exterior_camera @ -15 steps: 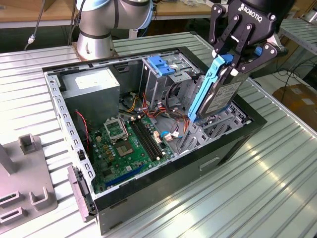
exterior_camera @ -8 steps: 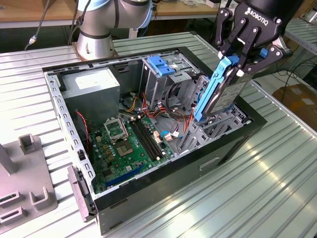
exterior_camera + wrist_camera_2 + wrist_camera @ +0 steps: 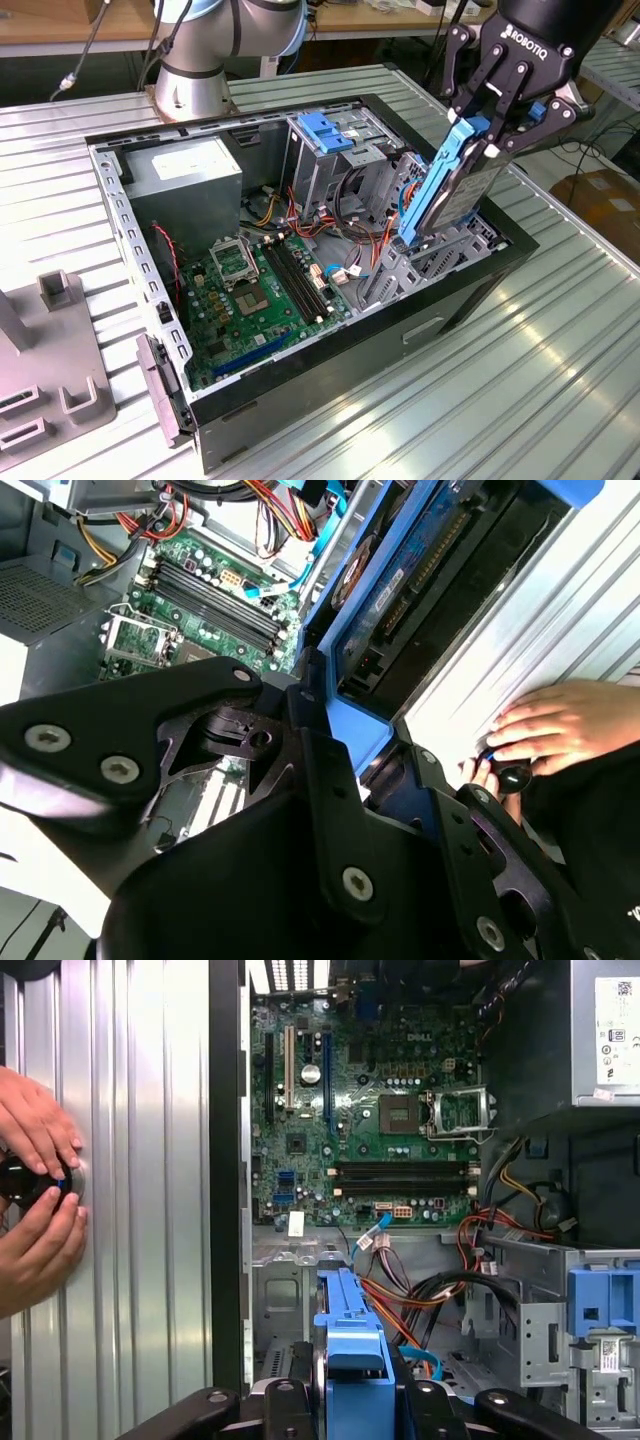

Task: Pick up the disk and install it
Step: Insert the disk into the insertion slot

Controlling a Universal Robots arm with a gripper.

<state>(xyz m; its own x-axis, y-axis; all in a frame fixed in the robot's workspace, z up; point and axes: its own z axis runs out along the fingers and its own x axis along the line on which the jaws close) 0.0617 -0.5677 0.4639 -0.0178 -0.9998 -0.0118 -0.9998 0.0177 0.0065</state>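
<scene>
Closest in the exterior view is one grey holder block [image 3: 50, 380]. It sits on the ribbed metal table [image 3: 560, 380], at the exterior view's left.

Next comes one open computer case [image 3: 340, 365], lying on the table. Inside it lies one green board [image 3: 260, 290]. A bunch of red, orange and black wires [image 3: 350, 215] runs past the board.

Over the case, on the exterior view's right, hangs one black claw [image 3: 500, 125]. It is squeezed tight on the top end of one disk [image 3: 462, 190]. The disk is grey, with a blue frame along its edge. It is tilted, not flat. Its top end is in the claw and its low end dips down into the case, beside the wires. I cannot tell if the low end touches anything.

Farther back in the case sits one big grey box [image 3: 185, 185] with a white sticker. Beside it stands one metal cage [image 3: 335, 175] with one blue clip [image 3: 325, 130] on top.

Behind the case stands the round base of the robot arm [image 3: 195, 70].

In the first wrist view, two hands [image 3: 35, 1130] rest on the table outside the case. They hold one small black round thing [image 3: 30, 1180] between them.
</scene>
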